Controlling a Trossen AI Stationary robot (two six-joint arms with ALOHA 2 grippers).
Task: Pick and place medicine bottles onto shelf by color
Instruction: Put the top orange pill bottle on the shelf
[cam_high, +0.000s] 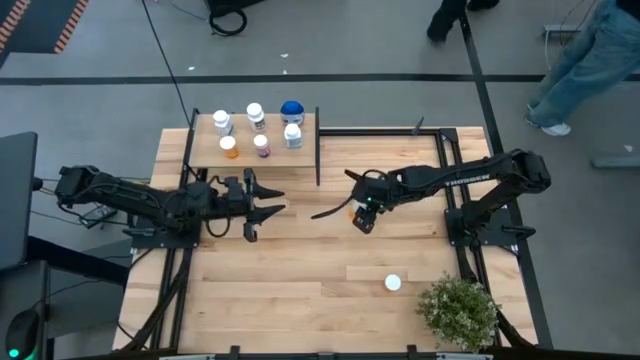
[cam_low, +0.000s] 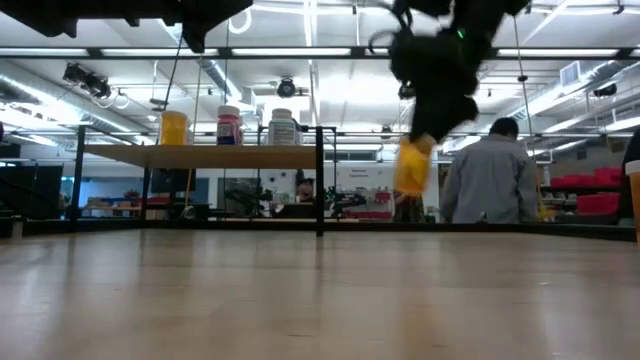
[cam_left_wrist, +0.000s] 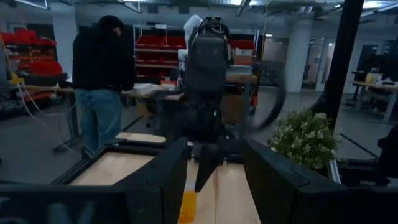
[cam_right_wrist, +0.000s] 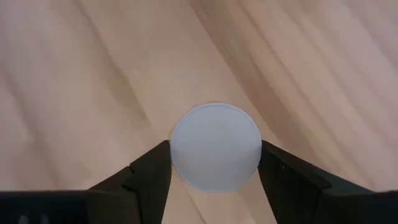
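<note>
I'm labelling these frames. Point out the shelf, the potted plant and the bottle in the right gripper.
shelf (cam_high: 205, 152): high view, bare board at its left front corner.
potted plant (cam_high: 458, 311): high view, middle of foliage.
bottle (cam_right_wrist: 216, 147): right wrist view, centre of white cap.

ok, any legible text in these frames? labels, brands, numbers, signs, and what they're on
None can be read.
Labels on the shelf bottles: too small and blurred to read.
Bottle in the right gripper: only its blank white cap shows, no print.
Lone bottle on the table: plain white cap, nothing legible.
Red bins and signs in the room behind: blurred, no readable text.
</note>
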